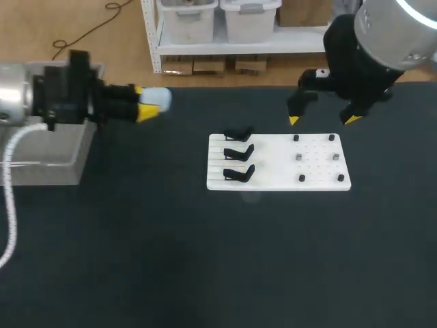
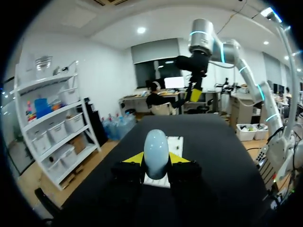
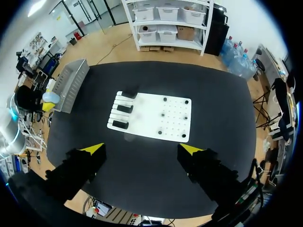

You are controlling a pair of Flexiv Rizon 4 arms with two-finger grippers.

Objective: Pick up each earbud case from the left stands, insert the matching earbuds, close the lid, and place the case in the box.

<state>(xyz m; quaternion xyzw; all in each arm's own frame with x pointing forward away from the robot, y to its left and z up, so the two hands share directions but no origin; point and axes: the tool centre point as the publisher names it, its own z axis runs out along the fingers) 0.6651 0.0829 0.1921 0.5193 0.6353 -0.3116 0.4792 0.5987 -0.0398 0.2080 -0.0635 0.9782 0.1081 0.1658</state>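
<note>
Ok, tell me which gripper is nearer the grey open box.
Left. The left gripper, shut on a pale blue earbud case, hovers beside the box; the right gripper hangs open by the white board.

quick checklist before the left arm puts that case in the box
1. Left gripper shut on the pale blue case: ok.
2. Lid closed and earbuds inside: cannot tell.
3. Case above the grey box: not ok, it hangs beside the box, over the table.
4. Room inside the box: cannot tell, the left arm covers part of it.
5. Right gripper open and away from the box, above the white board: ok.
6. All three black stands empty: ok.
</note>
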